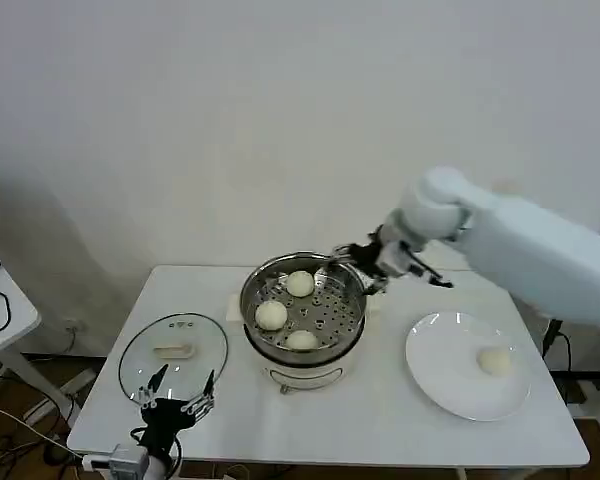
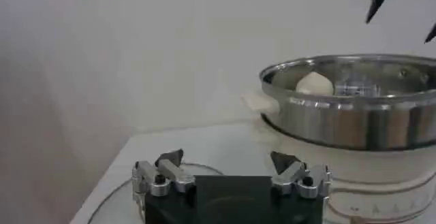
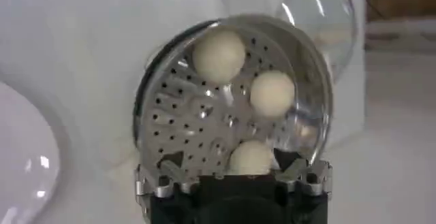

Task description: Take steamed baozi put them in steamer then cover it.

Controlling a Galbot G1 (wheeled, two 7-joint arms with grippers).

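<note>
Head view: white tabletop (image 1: 380, 420) w/ the steamer (image 1: 252, 310) near its middle, shiny steel pot on a white base. Three steamed baozi (image 1: 300, 284) sit on the perforated tray inside, one toward the back, one at left, one at front. A 4th bun (image 1: 495, 361) lies on the white plate (image 1: 435, 375), right of the pot and apart from it. The cover (image 1: 140, 355) lies flat on the tabletop left of the steamer, whitish handle up. Right arm reaches in from the right, big white forearm angled down toward the pot's back-right rim; right tool (image 1: 372, 266) hangs just over that rim, dark fingers spread, holding nothing. Left arm is low at the near-left edge, left tool (image 1: 180, 395) poking up over the cover's near rim, fingers apart, empty.

Left wrist view: left tool (image 2: 228, 164) in the foreground, both fingertips (image 2: 170, 158) well apart w/ nothing between them. The cover's rim (image 2: 112, 201) curves just under it. Beyond, the steamer (image 2: 354, 120) seen side-on, one bun (image 2: 314, 83) peeking over the rim. Dark tips of the right tool (image 2: 402, 7) hang above the pot (far corner, small).

Right wrist view: looks nearly straight down into the steamer (image 3: 153, 106); three buns (image 3: 219, 56) on the holed tray. Right tool (image 3: 231, 167) at the near edge, fingers wide, nothing gripped; the closest bun sits just beyond the gap between them. Cover (image 3: 320, 14) past the pot, plate edge (image 3: 27, 150) on the other side.
</note>
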